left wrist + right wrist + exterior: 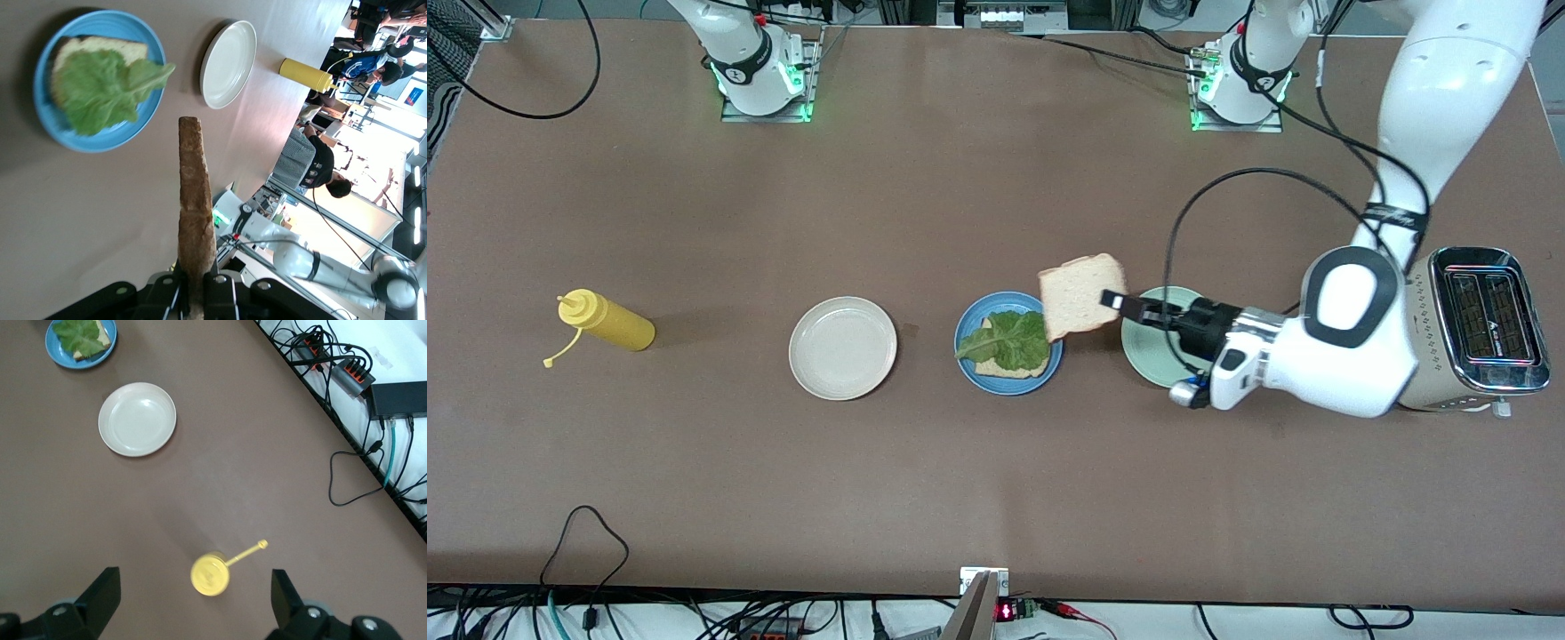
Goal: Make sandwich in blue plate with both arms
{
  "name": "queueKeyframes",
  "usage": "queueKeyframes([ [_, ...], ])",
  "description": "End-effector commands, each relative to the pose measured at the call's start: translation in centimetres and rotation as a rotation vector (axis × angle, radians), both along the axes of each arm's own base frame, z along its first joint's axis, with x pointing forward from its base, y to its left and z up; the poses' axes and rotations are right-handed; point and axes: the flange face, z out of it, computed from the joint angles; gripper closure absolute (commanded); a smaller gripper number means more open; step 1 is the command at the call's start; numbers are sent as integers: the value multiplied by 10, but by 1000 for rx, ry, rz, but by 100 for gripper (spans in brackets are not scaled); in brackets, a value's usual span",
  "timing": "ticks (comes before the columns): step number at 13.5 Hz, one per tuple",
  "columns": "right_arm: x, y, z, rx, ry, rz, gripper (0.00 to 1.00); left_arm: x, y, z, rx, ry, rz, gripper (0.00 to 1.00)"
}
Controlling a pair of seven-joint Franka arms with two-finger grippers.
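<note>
The left arm's black two-finger gripper [1113, 300] hung over the gap between the round medium-blue plate [967, 331] and the pale mint-green plate [1141, 351], its fingers [220, 293] clamped on one edge of a square slice of light brown toast [1080, 295]. The slice was held up in the air, tilted, over the blue plate's rim at the side toward the left arm's end of the brown worktop [996, 480].

In the blue plate lay another toast slice [1009, 365] with a crinkly green lettuce leaf [1009, 340] on top.

The right arm's gripper [193, 600] was moving fast high over the yellow squeeze bottle [607, 322], its fingers [103, 590] wide apart and holding nothing.

A round cream-white plate [842, 348] sat between bottle and blue plate. A chrome toaster [1489, 324] stood at the left arm's end.
</note>
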Motion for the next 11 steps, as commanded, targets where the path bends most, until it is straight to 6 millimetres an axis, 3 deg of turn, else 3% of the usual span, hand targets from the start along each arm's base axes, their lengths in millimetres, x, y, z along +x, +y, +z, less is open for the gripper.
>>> queueKeyframes([
  [1,-6,82,13,-73,75,-141,0,2,-18,-45,-112,-78,-38,92],
  [3,-11,131,13,-94,145,-318,0,-2,-22,-87,-207,-117,-30,93],
  [7,-18,182,-18,-180,256,-595,0,-22,-37,-145,-309,-199,24,93],
  [8,-18,185,-23,-206,261,-629,0,-25,-38,-159,-299,-207,35,93],
  [10,-15,179,-25,-210,262,-636,0,-36,-63,-182,-264,-225,39,93],
  [11,-15,176,-23,-221,254,-641,0,-35,-62,-191,-247,-230,50,93],
])
